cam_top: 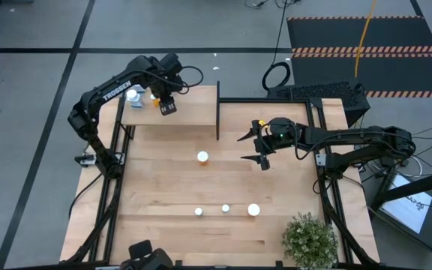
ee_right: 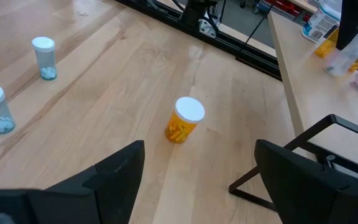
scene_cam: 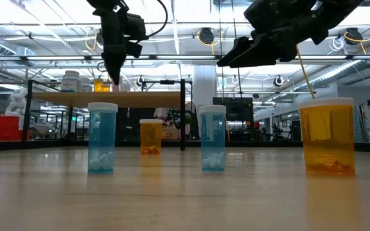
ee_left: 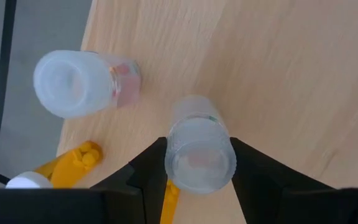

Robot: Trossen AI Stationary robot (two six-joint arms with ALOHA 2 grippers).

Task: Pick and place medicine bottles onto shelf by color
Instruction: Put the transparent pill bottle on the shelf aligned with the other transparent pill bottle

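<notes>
My left gripper hangs over the left part of the shelf, pointing down, shut on a clear medicine bottle. Beside it on the shelf stand a white-capped clear bottle and an orange one. My right gripper hovers open above the table right of the shelf's black upright panel, holding nothing. An orange bottle stands on the table in front of it. Nearer the front edge stand two blue bottles and another orange one. My left gripper pinches the clear bottle at its cap end between its two fingers, one on each side. The fingers come from above, pointing down. The bottle stands about upright below them; whether its base rests on the shelf board I cannot tell.
A green potted plant stands at the table's near right corner. The shelf's black frame and upright panel rise between the two arms. Tabletop, bare but for one orange bottle, lies between the shelf and the front row of bottles.
</notes>
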